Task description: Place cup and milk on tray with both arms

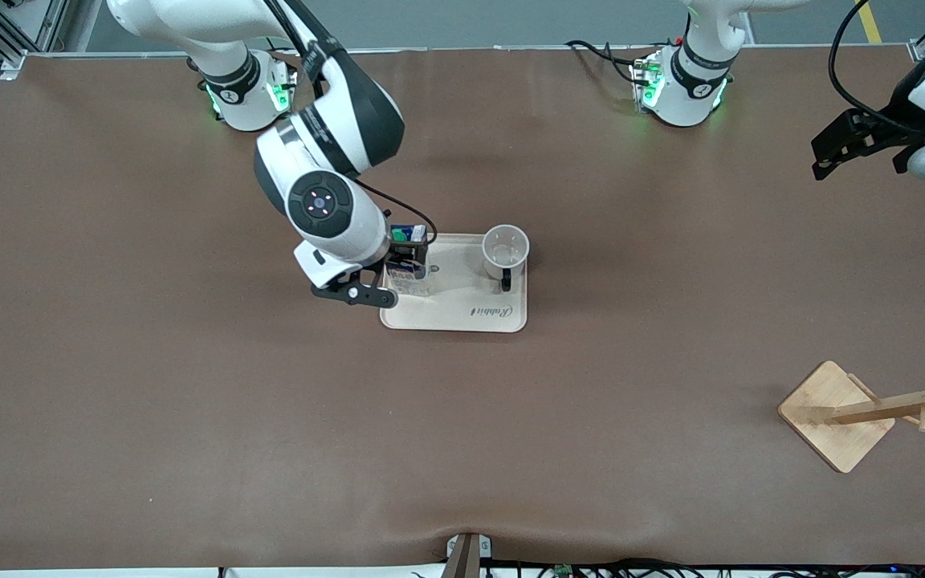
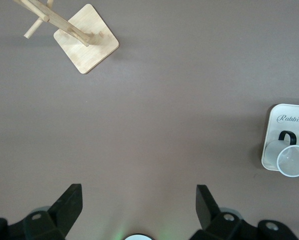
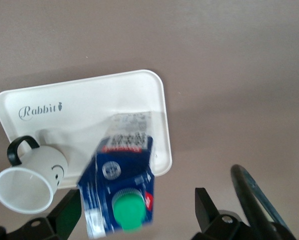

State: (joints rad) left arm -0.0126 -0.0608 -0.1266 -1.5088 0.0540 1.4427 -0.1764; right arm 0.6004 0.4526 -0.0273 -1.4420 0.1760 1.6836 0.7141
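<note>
Presently the milk (image 3: 120, 190) and cup (image 1: 504, 250) stand on the tray (image 1: 462, 317). Right gripper (image 3: 134, 212) is close by the milk, fingers spread, not gripping; left gripper (image 2: 137, 210) waits spread wide, empty, over bare table.

I see a matt brown bench (image 1: 189, 401), a pale wooden rack (image 1: 836, 413), a glossy white cup (image 1: 504, 247), a smooth cream tray (image 1: 462, 317) and a printed paper carton (image 3: 122, 190).

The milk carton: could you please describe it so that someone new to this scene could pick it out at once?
Find the cream tray in the middle of the brown table. The milk stands on the tray's end toward the right arm, with the open right gripper close by it. Unlike the white cup at the tray's other end, it is a dark-blue carton with a green cap.
</note>
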